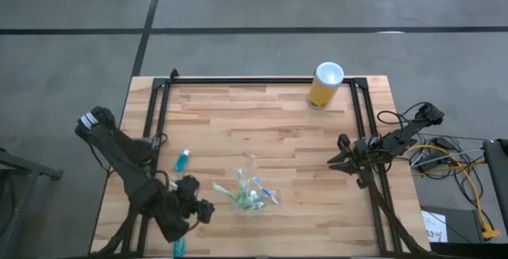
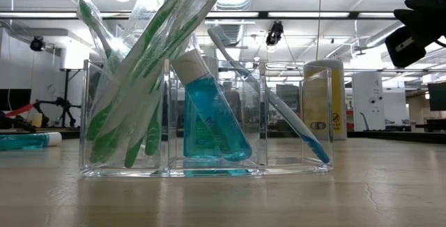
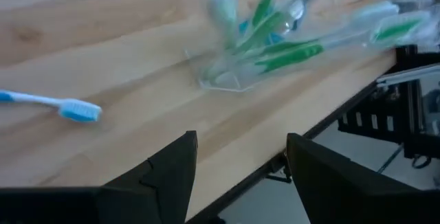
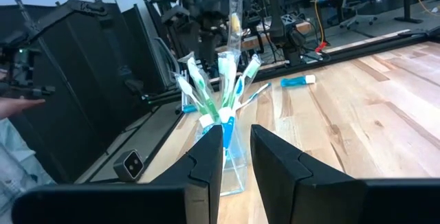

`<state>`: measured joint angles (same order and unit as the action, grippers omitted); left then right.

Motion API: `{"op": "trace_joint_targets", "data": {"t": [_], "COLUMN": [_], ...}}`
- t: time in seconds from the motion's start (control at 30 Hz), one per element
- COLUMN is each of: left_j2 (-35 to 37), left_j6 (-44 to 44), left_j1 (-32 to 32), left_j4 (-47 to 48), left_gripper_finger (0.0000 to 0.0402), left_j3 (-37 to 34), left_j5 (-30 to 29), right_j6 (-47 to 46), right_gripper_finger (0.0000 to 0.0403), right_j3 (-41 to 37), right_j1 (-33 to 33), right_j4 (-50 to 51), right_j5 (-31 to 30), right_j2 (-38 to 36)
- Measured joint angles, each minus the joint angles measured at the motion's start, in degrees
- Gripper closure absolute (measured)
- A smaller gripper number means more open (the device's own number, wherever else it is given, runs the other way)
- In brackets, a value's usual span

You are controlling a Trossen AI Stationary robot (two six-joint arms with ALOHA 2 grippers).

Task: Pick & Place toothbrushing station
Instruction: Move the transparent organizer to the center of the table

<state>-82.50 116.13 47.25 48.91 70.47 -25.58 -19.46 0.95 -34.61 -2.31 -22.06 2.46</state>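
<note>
Between picks: holder part-filled, loose pieces not yet placed.

High view: holder [image 1: 250, 189] near the table's front edge; left tool [image 1: 208, 209] just beside it, right tool [image 1: 336, 161] at the right edge. Left wrist view: fingers spread, empty; blue brush [image 3: 51, 103] lies nearby, likely next. Right wrist view: fingers narrowly parted, empty.

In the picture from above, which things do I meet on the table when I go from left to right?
Left hand → teal tube → clear organizer with toothbrushes → yellow cylinder → right hand.
</note>
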Motion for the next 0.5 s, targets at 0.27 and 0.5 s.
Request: {"op": "trace_joint_targets", "data": {"t": [0.27, 0.5], "left_j2": [-5.68, -11.15], "left_j6": [4.37, 5.98], "left_j1": [4.42, 5.76], "left_j4": [-3.85, -8.21], "left_gripper_finger": [0.0174, 0.0174], "left_j3": [-0.67, -0.67], "left_j5": [-8.84, -13.60], "right_j6": [0.00, 0.00], "right_gripper_finger": [0.0327, 0.0327], "right_j3": [0.00, 0.00], "right_j1": [0.00, 0.00], "right_j4": [0.00, 0.00], "right_j5": [0.00, 0.00], "right_j2": [0.00, 0.00]}}
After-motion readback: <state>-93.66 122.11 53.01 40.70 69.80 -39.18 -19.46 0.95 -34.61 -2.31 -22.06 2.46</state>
